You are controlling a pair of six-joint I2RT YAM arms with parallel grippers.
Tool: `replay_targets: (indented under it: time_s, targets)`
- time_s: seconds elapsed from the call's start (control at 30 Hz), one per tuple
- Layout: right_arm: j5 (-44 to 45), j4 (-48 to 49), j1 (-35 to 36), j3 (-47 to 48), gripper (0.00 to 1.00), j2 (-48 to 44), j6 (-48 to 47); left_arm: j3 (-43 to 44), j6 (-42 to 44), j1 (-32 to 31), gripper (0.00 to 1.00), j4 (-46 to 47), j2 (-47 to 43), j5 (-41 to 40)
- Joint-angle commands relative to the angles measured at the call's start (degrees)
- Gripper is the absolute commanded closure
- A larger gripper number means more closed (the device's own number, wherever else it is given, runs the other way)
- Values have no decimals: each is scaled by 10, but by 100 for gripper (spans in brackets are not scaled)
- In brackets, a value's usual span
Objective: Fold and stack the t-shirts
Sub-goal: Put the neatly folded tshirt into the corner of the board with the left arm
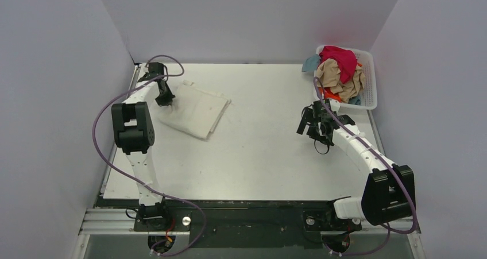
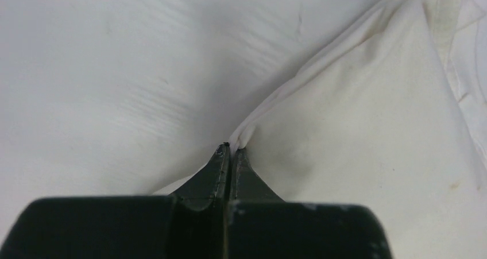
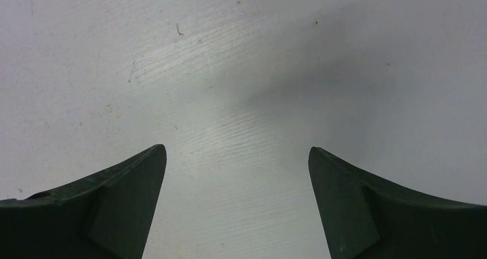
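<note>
A cream-white t-shirt lies folded into a rough rectangle at the table's far left. My left gripper is shut on a pinched edge of it at its left side; in the left wrist view the cloth bunches right at the closed tips of the gripper. My right gripper is open and empty over bare table at the right, its fingers wide apart. A magenta-red shirt, a tan one, an orange one and a pale blue one are piled in the basket.
A white plastic slatted basket stands at the far right corner against the wall. Walls close in the table on the left, back and right. The arm bases sit at the near edge.
</note>
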Motion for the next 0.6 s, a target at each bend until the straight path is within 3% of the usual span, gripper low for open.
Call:
replay_targets:
  time_s: [0.0,0.13,0.3,0.57]
  targets:
    - [16,-6,-10,21,11,15,-13,121,38,54,100,-32,79,-43]
    - [17,-10,-17,28,12,25,-14,263,31,108,100,-92,169,-61]
    - [21,-13,-24,33,12,39,-14,423,13,130,100,-140,251,-85]
    - [13,-13,-34,40,12,68,-11,426,-36,140,100,-125,256,-126]
